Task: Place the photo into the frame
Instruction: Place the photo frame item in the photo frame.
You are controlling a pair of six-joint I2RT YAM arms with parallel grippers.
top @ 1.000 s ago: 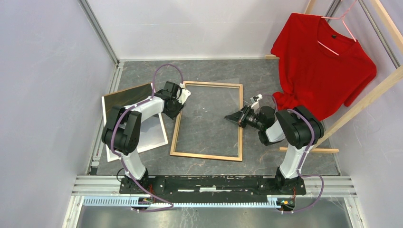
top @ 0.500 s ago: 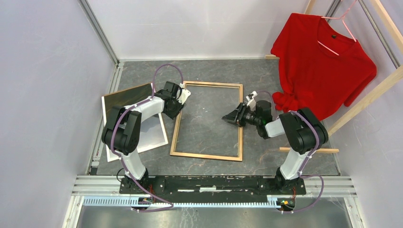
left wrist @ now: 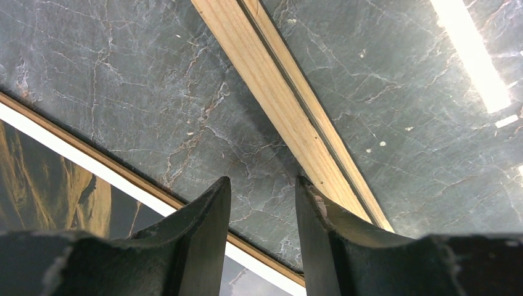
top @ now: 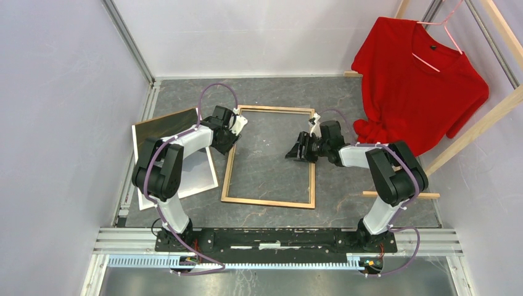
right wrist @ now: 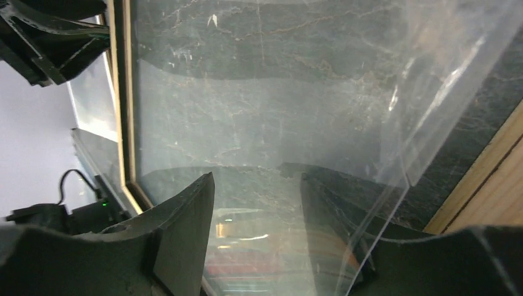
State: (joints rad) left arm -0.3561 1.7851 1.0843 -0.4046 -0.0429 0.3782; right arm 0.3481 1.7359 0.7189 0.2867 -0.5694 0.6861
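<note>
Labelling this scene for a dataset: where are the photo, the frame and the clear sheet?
the photo (top: 198,174): top view, pale lower part.
the frame (top: 268,203): top view, near wooden rail.
the clear sheet (right wrist: 265,111): right wrist view, sheet's middle.

At the left of the top view the left arm hides the photo's middle. The right wrist view's upper edge cuts off the clear sheet.
</note>
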